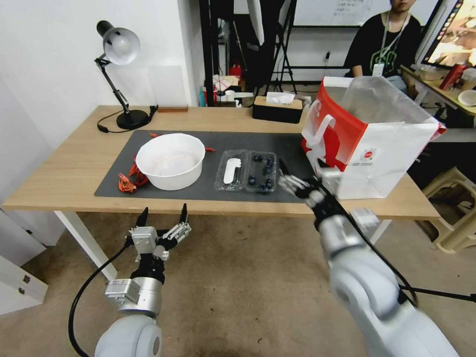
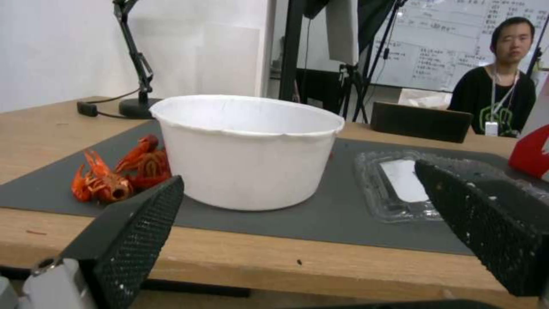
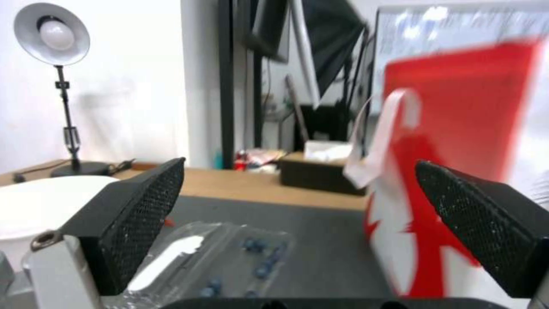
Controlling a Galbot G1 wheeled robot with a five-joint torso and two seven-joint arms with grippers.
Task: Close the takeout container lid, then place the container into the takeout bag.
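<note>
Nearest the robot, the left gripper (image 1: 162,212) was held higher than the tabletop, just short of the front edge of the table (image 1: 59,183), its fingers spread apart and holding nothing. Farther in, the right gripper (image 1: 291,179) reached over the table edge with its fingers wide apart, just beside the takeout container (image 1: 246,171). That container lay open and flat on the dark mat (image 1: 292,148), blueberries in one half, the lid (image 1: 231,170) toward the white bowl (image 1: 170,160). The takeout bag (image 1: 374,141) stood upright to the container's right, near it.
</note>
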